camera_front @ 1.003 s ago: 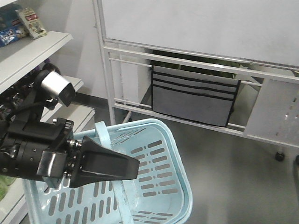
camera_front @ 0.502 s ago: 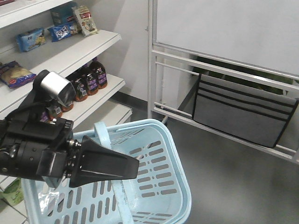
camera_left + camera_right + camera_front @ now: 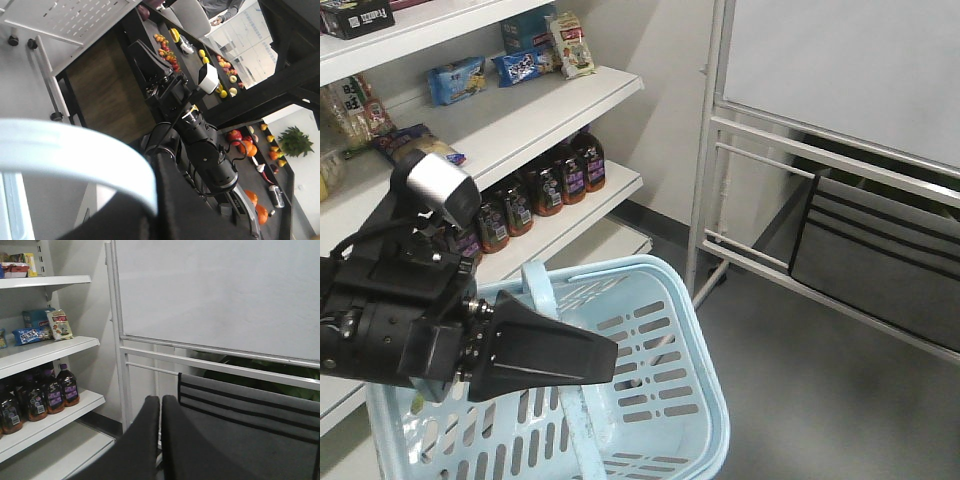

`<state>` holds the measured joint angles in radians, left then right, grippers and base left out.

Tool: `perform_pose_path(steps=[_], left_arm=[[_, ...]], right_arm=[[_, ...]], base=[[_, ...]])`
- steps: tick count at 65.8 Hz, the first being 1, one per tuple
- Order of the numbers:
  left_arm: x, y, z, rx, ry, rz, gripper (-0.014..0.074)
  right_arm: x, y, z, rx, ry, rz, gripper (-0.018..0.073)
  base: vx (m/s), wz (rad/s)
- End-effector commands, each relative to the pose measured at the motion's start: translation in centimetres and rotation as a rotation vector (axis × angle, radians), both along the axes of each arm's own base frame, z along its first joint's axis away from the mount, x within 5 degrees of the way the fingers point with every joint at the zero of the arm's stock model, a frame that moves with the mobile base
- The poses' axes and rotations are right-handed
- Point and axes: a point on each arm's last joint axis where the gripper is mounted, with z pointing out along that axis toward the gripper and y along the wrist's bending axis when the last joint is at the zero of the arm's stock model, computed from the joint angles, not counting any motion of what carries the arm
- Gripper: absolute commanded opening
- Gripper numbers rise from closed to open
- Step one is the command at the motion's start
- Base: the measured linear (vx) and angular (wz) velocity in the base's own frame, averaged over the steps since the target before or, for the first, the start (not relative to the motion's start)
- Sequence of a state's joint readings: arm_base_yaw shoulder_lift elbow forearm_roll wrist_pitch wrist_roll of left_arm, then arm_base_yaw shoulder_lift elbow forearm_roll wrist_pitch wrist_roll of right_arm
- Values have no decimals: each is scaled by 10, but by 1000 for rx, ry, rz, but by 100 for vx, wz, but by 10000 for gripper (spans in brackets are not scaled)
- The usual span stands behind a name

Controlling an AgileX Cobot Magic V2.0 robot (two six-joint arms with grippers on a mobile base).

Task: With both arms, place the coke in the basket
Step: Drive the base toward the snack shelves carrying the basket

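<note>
The left gripper [image 3: 610,358] was clamped on the basket [image 3: 620,264] by its handle [image 3: 536,286]; the basket's near end was cut off. The right gripper [image 3: 160,402] was pinched shut, empty. The coke could not be told apart among the dark bottles [image 3: 546,190].

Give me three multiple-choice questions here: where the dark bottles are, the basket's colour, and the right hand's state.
1. The dark bottles stand: A on a shelf under the snack packets; B in a fridge; C on the floor.
2. The basket is: A red; B light blue; C green.
3. The right hand is: A wide open; B shut on a can; C shut, empty.
A: they line the shelf. B: its rim is pale blue. C: closed tight, nothing held.
</note>
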<state>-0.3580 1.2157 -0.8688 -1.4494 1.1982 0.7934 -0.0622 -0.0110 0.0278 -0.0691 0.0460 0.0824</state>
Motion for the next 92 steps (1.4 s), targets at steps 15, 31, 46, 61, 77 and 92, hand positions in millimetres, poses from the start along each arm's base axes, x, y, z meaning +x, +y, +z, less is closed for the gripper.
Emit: perform_pose_path(steps=[15, 31, 46, 61, 77, 92], left_arm=[[-7, 0, 21, -109, -19, -27, -6], [-7, 0, 21, -109, -19, -27, -6], [-7, 0, 21, -109, -19, -27, -6], [-7, 0, 21, -109, -19, -27, -6], [-7, 0, 21, -109, -19, -27, -6], [-7, 0, 21, -109, -19, -27, -6]], right_arm=[[-1, 0, 5, -22, -77, -1, -2], [-1, 0, 5, -22, -77, -1, -2], [-1, 0, 5, -22, -77, -1, -2], [-1, 0, 5, -22, -77, -1, -2], [-1, 0, 5, -22, -77, -1, -2], [-1, 0, 5, -22, -77, -1, -2]], base=[[4, 17], [4, 15], [5, 18], [5, 18], [4, 17], [3, 19]])
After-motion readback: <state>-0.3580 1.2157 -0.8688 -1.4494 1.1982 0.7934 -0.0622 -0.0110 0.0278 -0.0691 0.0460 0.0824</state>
